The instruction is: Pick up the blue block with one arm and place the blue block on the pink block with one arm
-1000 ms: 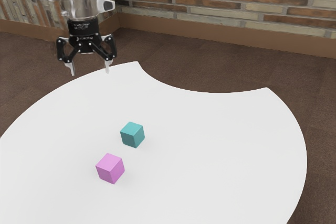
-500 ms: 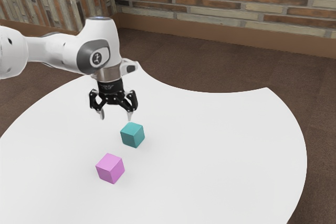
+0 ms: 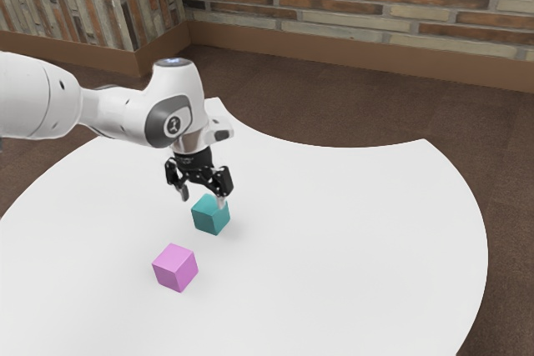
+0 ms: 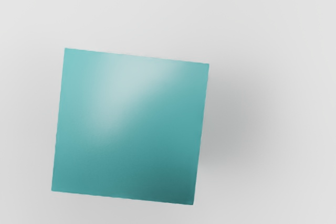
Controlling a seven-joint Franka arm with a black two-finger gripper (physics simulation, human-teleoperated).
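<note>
Hovering just over the smooth, square-faced blue block (image 3: 209, 215), black hand (image 3: 202, 195) spread wide.

Whether the hand (image 3: 203, 199) touches the blue block (image 3: 209, 215) cannot be told.

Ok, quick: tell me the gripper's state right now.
Black two-finger gripper: open, holding nothing, fingers spread just above the small blue-green cube.

Blue block (image 3: 209, 214): open table (image 3: 350, 231) lay all round it.
Pink block (image 3: 174, 267): stood apart, nearest obstacle to my gripper (image 3: 203, 198).
</note>
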